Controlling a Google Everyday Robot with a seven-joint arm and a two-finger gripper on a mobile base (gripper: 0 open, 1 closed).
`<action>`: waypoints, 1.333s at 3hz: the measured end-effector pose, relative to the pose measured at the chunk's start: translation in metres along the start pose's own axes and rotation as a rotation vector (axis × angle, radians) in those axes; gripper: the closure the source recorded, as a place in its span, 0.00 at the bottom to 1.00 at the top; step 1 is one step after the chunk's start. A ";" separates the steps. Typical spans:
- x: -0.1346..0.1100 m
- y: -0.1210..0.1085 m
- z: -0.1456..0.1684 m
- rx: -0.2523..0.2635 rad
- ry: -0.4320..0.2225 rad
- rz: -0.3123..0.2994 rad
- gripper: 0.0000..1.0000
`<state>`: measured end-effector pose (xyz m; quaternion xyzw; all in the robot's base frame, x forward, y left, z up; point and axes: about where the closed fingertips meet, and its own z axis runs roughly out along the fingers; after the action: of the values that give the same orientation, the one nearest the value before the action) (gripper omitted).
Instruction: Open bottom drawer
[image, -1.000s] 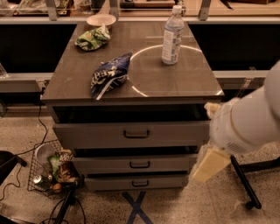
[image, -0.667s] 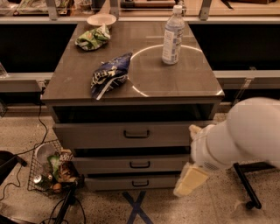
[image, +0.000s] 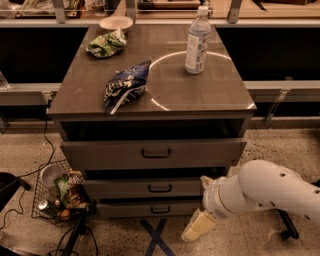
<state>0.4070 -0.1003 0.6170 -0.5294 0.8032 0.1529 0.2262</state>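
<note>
The bottom drawer (image: 135, 209) is the lowest and shallowest of three grey-brown fronts in the cabinet, with a small dark bar handle (image: 160, 210) at its centre. It sits pushed in, set back under the middle drawer (image: 125, 188). My white arm comes in from the right, low by the floor. The gripper (image: 199, 226) hangs in front of the bottom drawer's right end, below and to the right of its handle, not touching it. One pale finger (image: 198, 227) shows pointing down toward the floor.
The top drawer (image: 110, 154) juts out furthest. On the cabinet top (image: 210, 92) are a water bottle (image: 197, 41), a blue chip bag (image: 125, 86), a green bag (image: 105, 44) and a bowl (image: 116, 22). A wire basket of trash (image: 59, 198) stands at the lower left. A blue cross marks the floor (image: 156, 238).
My arm has dropped and swung left, from beside the top drawer down to floor level next to the bottom drawer. The drawers have not moved.
</note>
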 end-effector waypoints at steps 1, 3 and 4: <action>0.000 0.000 0.000 0.000 0.000 0.000 0.00; 0.076 0.014 0.070 0.006 0.066 -0.110 0.00; 0.134 0.015 0.098 -0.002 0.166 -0.193 0.00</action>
<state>0.3680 -0.1514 0.4630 -0.6154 0.7643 0.0869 0.1723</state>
